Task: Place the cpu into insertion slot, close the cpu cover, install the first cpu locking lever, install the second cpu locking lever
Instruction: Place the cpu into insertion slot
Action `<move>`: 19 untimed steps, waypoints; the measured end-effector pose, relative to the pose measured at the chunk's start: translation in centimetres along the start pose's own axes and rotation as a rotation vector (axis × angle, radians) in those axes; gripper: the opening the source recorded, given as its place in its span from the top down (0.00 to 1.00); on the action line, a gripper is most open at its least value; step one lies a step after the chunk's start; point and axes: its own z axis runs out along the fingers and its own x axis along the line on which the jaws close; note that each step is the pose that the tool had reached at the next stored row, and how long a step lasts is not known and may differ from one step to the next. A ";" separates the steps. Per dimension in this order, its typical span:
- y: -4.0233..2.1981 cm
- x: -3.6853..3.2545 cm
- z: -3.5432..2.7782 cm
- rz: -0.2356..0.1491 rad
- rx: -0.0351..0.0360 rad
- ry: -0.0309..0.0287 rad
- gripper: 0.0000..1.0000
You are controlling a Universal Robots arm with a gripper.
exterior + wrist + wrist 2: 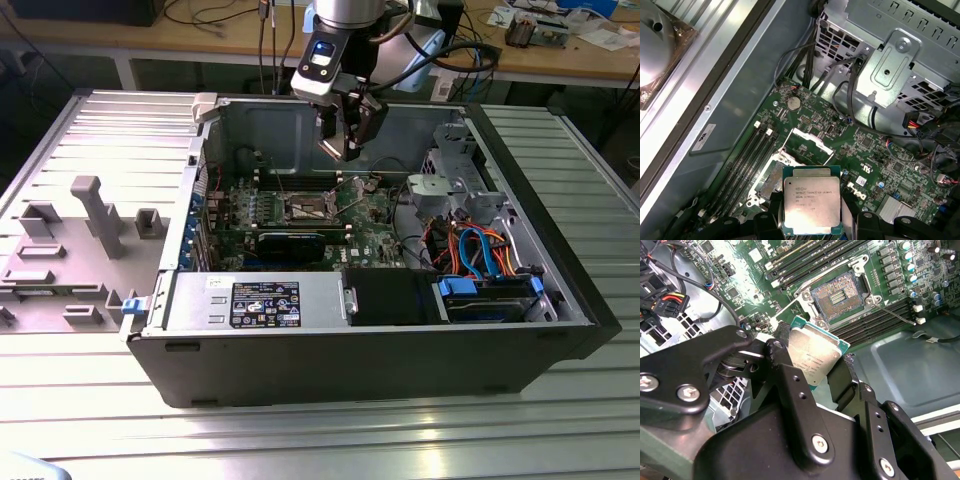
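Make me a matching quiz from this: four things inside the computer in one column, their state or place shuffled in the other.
Things:
1 chip
2 socket
3 coin battery
4 blue cables

States or places:
A empty, pins bare
B gripped between the fingers
C toward the exterior view's right
D round and silver

Pairs: 1-B, 2-A, 3-D, 4-C

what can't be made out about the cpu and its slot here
Exterior view: the insertion slot is too small to show its pins.
First wrist view: the cpu covers most of that slot.
Both wrist views: the cpu's underside faces away; the gripper hides its gripped edges.
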 end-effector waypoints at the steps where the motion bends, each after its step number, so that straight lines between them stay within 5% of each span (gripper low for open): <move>1: 0.00 0.00 0.00 0.000 0.0000 0.0000 0.45; 19: 0.00 0.00 0.00 0.010 0.0000 -0.0007 0.45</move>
